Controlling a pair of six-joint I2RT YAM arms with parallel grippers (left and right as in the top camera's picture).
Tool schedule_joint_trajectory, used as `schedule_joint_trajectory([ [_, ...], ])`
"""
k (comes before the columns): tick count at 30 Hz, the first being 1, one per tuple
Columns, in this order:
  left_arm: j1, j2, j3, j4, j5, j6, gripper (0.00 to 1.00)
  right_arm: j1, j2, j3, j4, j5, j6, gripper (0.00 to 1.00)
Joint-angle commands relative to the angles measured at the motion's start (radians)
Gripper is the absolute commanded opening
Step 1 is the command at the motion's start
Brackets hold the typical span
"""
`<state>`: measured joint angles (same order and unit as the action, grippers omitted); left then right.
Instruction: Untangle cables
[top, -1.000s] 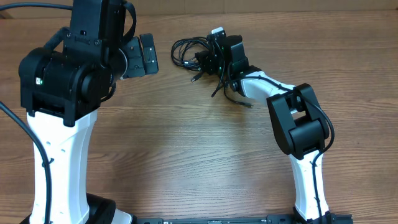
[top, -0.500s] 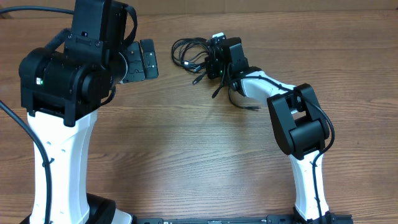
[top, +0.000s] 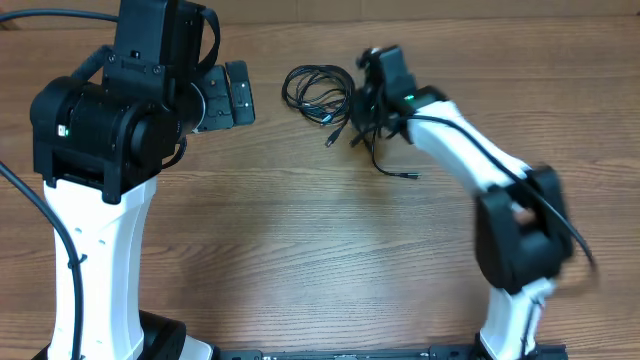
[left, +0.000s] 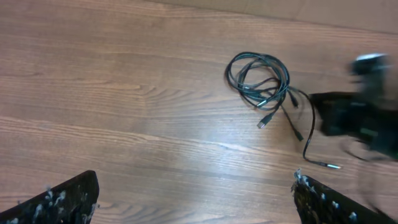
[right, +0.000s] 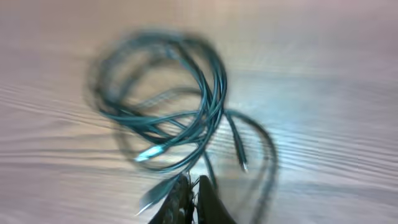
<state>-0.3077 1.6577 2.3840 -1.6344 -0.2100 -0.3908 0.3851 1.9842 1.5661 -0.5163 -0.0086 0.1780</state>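
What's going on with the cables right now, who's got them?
The right gripper is shut, with no strand of the cables in its fingertips. That view is blurred, so an empty grip looks likely, not certain. The coil lies on the table. The left gripper is open and hovers off to the left, touching nothing.

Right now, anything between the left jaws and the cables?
Nothing visible: only bare table lies from the open left jaws to the cables. The right jaws are shut on nothing, above the tangle's far side.
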Motion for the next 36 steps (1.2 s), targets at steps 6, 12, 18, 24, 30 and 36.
schedule_joint_trajectory([
  [6, -0.007, 0.006, 0.007, 0.009, 0.076, -0.029, 1.0, -0.004, -0.327, 0.032, -0.123, -0.031, 0.039, 0.75],
  [12, -0.007, 0.006, 0.007, 0.0, 0.08, -0.029, 1.0, -0.003, -0.206, -0.005, 0.016, -0.151, 0.066, 1.0],
  [18, -0.007, 0.006, 0.007, -0.003, 0.08, -0.027, 1.0, 0.013, 0.019, -0.005, 0.205, -0.169, 0.107, 1.0],
  [24, -0.007, 0.011, 0.007, -0.008, 0.065, -0.024, 1.0, 0.008, 0.179, -0.005, 0.197, -0.258, 0.832, 0.78],
  [30, -0.007, 0.029, 0.006, -0.034, 0.065, -0.024, 1.0, 0.015, 0.184, -0.005, 0.163, -0.266, 1.298, 0.89],
  [36, -0.007, 0.039, 0.006, -0.055, 0.066, -0.024, 1.0, 0.02, 0.186, -0.006, 0.152, -0.207, 1.297, 0.89],
])
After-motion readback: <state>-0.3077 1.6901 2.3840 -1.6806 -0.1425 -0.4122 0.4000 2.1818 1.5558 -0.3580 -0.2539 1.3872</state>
